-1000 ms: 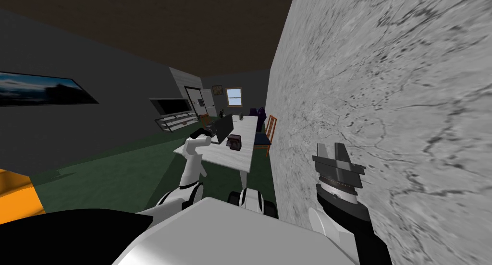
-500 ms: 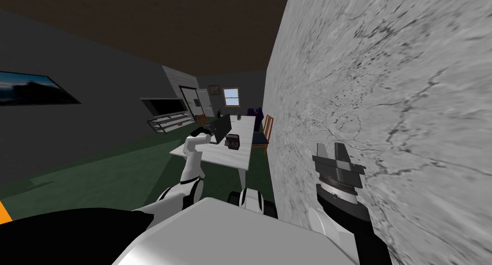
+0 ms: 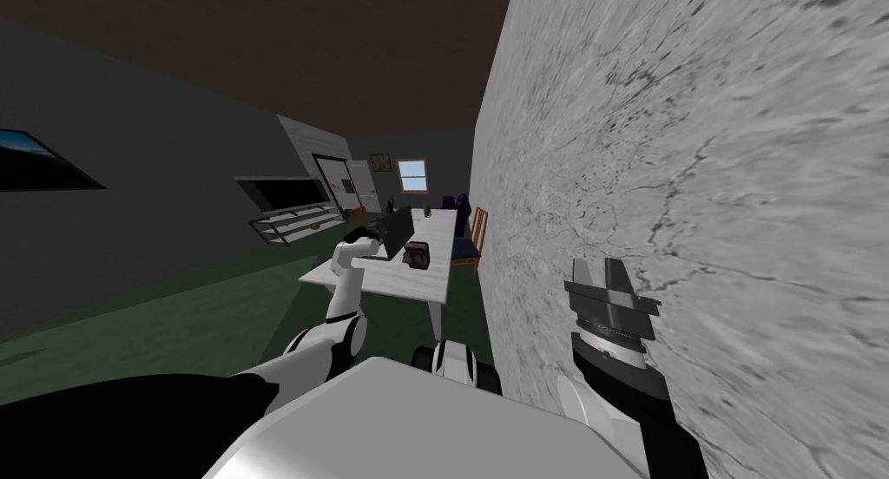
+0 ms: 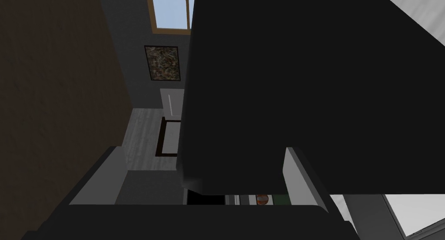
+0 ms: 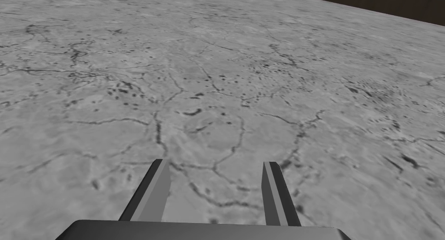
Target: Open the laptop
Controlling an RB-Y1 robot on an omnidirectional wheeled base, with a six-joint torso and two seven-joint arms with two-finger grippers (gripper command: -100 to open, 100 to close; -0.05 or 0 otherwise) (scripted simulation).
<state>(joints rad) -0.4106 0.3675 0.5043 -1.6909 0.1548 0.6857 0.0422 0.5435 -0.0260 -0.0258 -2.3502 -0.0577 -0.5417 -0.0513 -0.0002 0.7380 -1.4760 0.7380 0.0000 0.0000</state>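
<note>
- Black and flat, the laptop [image 3: 398,229] stood on the white table [image 3: 408,283] near its left edge. Its lid seemed to be raised, though it was too far off in the head view to be sure.
- At the laptop's left side was the left gripper [image 3: 365,237], its arm stretched out over the table's near corner.
- From the left wrist, that gripper's fingers [image 4: 302,176] were spread wide. The laptop's black panel lay across the gap between them, with one corner just above the gripper's body. One finger lay close against the panel's edge, but I could not tell whether it touched.
- A dark boxy object [image 3: 418,254] sat on the table just to the right of the laptop, apart from it.
- A chair [image 3: 476,231] with an orange-brown frame stood at the table's right side, with a purple shape [image 3: 460,206] beyond it.
- A marbled grey wall [image 3: 694,196] rose close on the right, running alongside the table and chair.
- Near that wall the right gripper [image 3: 599,267] pointed at its cracked surface, its blades parted with nothing between them.
- A low shelf unit [image 3: 291,224] stood under a dark screen [image 3: 282,192] at the left wall, across the green floor [image 3: 174,326].
</note>
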